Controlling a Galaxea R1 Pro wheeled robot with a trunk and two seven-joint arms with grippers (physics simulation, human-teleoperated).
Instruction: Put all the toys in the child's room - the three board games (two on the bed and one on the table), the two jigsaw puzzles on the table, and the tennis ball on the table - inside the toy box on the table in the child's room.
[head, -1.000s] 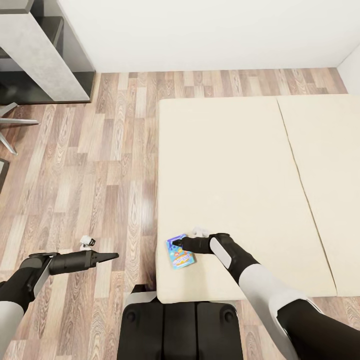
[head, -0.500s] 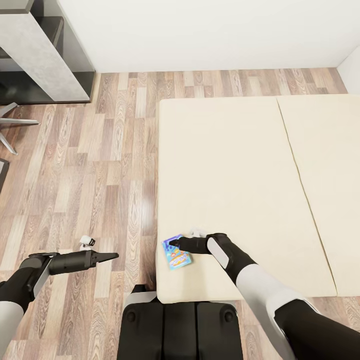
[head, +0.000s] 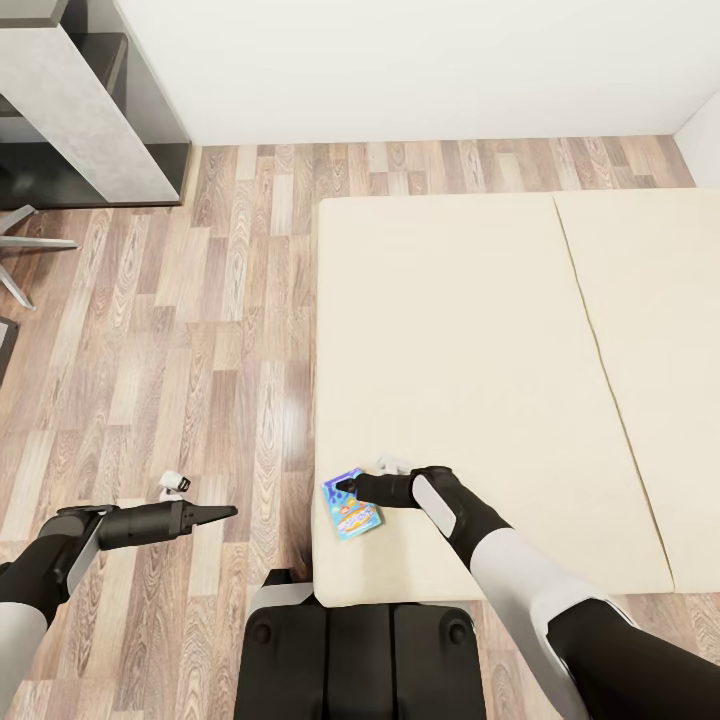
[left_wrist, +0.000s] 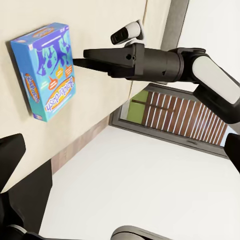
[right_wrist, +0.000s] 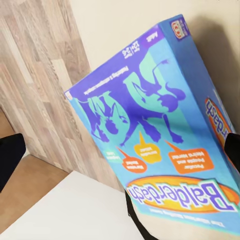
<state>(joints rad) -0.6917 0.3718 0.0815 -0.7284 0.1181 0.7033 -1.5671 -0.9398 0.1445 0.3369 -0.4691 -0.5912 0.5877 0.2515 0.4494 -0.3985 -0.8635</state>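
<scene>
Currently logged: blue board game (head: 352, 505) flat on the bed (head: 480, 330), near its floor-side corner. Right gripper (head: 347, 487) touched its far edge; whether spread or closed could not be told. Left gripper (head: 222, 513) idle over floor (wide open). Advice: slide box past the edge, then pinch.

A: Where does the head view look from?

B: High up, facing steeply down over both arms, far enough to take in the bed (head: 470, 380), the plank floor (head: 190, 350) and the white wall.

A: And the 2 wrist cameras?

B: The left wrist view looks sideways across the bed edge, at middling range, onto the blue board game (left_wrist: 46, 70) and the right gripper (left_wrist: 82, 57). The right wrist view sits very close to that box (right_wrist: 160, 135), with floor behind it.

A: So what is shared?

B: All 3 views share the blue box (head: 352, 503) at the bed's near-left corner.
</scene>
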